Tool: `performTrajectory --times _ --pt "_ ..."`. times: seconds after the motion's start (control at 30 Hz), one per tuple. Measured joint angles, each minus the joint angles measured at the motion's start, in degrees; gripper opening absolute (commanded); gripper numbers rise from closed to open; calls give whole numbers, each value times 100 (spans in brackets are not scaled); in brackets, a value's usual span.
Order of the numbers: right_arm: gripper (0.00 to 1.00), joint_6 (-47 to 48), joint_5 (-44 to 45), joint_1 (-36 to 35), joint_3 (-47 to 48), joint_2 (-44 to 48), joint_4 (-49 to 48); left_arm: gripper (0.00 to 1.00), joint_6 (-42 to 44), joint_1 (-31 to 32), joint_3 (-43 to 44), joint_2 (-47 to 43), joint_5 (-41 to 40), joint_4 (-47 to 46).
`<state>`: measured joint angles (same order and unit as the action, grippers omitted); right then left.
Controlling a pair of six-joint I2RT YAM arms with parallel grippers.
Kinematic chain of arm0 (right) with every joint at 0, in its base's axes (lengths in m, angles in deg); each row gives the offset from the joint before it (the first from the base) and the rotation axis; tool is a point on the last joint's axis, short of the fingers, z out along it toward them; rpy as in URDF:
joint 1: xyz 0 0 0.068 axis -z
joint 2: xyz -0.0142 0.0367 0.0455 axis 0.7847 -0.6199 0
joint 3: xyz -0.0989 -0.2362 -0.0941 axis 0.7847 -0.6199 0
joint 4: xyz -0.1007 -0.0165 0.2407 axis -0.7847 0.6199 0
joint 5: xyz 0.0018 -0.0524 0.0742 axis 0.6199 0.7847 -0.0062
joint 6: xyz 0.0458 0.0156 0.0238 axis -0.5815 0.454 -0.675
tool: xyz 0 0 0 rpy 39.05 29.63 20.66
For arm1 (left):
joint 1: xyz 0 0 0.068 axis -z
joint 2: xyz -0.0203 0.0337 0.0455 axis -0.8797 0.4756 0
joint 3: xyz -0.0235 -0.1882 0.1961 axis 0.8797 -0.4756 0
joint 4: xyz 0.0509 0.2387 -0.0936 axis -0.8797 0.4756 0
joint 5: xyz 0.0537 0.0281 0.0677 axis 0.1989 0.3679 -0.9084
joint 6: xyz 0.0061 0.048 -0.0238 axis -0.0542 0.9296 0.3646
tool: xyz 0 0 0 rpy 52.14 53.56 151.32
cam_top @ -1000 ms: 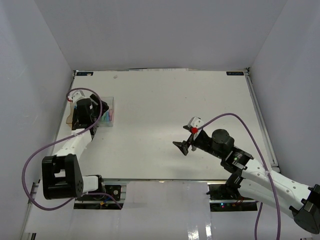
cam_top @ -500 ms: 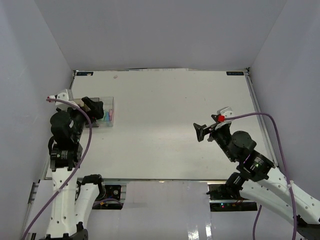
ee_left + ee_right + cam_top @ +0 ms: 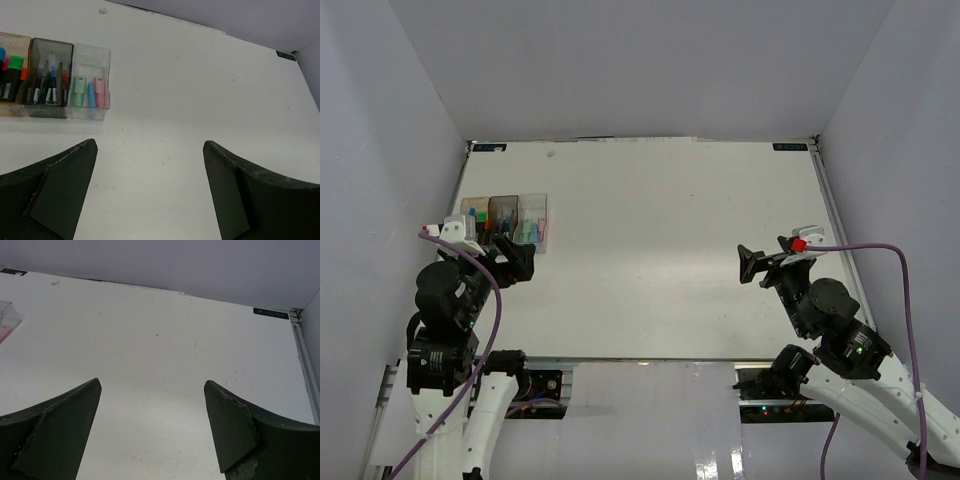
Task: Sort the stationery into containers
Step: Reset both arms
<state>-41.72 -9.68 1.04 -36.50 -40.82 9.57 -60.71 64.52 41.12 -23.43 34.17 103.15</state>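
The containers (image 3: 505,197) are three joined boxes in a row at the far left of the table. In the left wrist view the amber box (image 3: 15,107) holds highlighters (image 3: 14,70) with coloured caps. The grey box (image 3: 46,111) holds thin pens (image 3: 50,85), and the clear box (image 3: 91,112) holds pastel pieces (image 3: 90,92). My left gripper (image 3: 510,258) (image 3: 150,144) hangs open and empty just near of the boxes, apart from them. My right gripper (image 3: 770,258) (image 3: 152,383) is open and empty over bare table at the right.
The white table (image 3: 660,230) is walled at the back and both sides. A corner of the clear box (image 3: 11,315) shows at the left edge of the right wrist view. Purple cables loop beside both arms.
The left arm has pulled back from over the containers toward the near edge, its jaws now wider apart. The right arm has drawn back and to the right, still open.
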Motion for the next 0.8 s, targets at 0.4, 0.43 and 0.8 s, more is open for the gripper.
performTrajectory --times 0.4,0.43,0.8 --pt "90 -98 142 0 -232 111 37 98 -39 26 -2 4 -59 90" --pt "90 -98 144 0 -232 120 37 98 -46 26 -2 4 -70 90" --pt "90 -96 164 0 -234 177 37 98 -125 26 -11 7 -162 90"
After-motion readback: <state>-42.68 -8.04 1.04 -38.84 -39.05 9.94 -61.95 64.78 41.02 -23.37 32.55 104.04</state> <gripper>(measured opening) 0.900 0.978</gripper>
